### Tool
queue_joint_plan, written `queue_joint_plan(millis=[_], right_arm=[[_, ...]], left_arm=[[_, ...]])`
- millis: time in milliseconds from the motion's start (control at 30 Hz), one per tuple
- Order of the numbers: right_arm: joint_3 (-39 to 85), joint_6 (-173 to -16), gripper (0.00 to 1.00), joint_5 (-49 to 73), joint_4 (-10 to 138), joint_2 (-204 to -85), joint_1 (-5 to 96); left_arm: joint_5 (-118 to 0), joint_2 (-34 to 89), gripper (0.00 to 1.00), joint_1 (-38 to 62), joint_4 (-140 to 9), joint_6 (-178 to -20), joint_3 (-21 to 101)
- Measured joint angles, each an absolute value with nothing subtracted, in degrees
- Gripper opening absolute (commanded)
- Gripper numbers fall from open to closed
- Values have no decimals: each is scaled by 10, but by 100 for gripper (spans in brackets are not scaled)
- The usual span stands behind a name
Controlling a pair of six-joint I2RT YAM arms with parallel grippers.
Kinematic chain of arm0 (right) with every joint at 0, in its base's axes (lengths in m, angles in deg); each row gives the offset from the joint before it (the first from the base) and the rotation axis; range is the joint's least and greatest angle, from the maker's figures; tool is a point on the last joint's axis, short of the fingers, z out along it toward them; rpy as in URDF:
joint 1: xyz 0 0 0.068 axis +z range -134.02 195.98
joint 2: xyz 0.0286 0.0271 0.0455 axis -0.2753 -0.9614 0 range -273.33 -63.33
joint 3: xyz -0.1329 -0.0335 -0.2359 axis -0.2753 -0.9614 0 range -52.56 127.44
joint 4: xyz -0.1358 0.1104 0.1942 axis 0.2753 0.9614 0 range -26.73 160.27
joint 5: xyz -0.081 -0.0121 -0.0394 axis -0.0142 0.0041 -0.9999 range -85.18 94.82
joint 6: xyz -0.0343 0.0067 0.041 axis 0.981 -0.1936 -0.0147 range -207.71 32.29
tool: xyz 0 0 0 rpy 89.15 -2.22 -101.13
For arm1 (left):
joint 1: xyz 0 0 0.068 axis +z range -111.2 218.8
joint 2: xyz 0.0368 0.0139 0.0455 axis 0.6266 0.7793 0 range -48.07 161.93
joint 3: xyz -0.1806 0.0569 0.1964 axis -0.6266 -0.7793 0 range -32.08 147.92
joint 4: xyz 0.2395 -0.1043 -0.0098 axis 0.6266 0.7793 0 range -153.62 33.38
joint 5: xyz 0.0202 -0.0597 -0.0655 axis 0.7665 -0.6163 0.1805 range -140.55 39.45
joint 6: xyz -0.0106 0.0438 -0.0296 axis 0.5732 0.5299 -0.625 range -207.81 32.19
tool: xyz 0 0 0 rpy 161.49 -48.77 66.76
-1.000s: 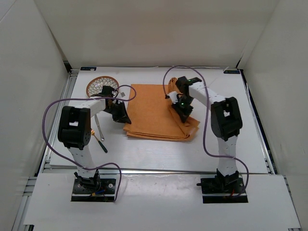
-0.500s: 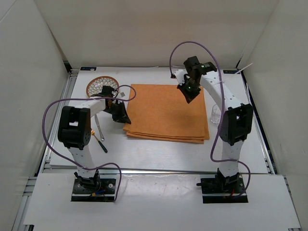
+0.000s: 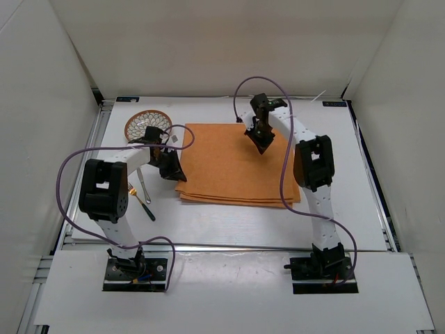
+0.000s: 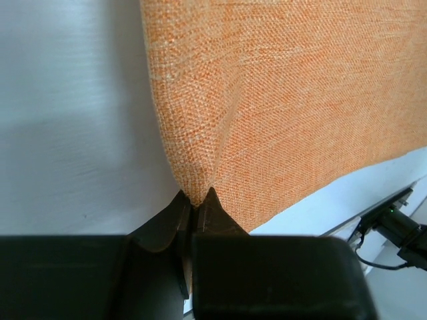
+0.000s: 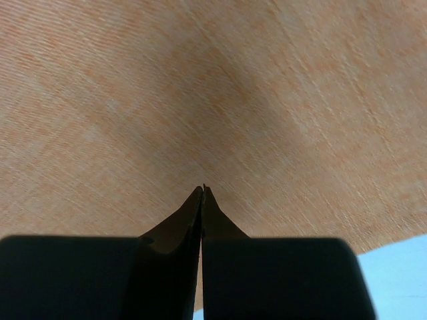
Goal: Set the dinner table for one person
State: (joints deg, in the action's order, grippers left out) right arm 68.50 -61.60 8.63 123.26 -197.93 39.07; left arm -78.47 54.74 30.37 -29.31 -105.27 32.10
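Orange placemat edge pinched by left end effector.

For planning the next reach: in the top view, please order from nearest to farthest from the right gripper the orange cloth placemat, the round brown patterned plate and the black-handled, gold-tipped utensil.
From the right gripper:
1. Orange cloth placemat: directly under its fingertips.
2. Round brown patterned plate: far-left corner.
3. Black-handled, gold-tipped utensil: left side, toward the near edge.
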Motion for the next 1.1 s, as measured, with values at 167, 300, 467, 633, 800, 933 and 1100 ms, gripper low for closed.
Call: queue_joint_plan(millis=[167, 300, 467, 633, 800, 933, 1100], right_arm=[[692, -618, 0, 79, 1226, -1978, 380], [693, -617, 0, 75, 1217, -1978, 373], [694, -616, 0, 62, 1214, -1978, 370], [713, -616, 0, 54, 1212, -1978, 370], [719, -616, 0, 47, 1204, -1978, 370], [719, -616, 0, 45, 1202, -1978, 370], [719, -616, 0, 44, 1202, -1978, 370]], left_arm=[[-768, 535, 10, 304, -293, -1062, 304], [-764, 535, 10, 304, -293, -1068, 301], [-759, 531, 10, 303, -300, -1072, 284], [-756, 515, 10, 303, -308, -1077, 256], [-751, 496, 10, 303, -308, -1082, 247], [-745, 505, 10, 301, -303, -1080, 258], [-739, 544, 10, 301, -301, -1077, 290]])
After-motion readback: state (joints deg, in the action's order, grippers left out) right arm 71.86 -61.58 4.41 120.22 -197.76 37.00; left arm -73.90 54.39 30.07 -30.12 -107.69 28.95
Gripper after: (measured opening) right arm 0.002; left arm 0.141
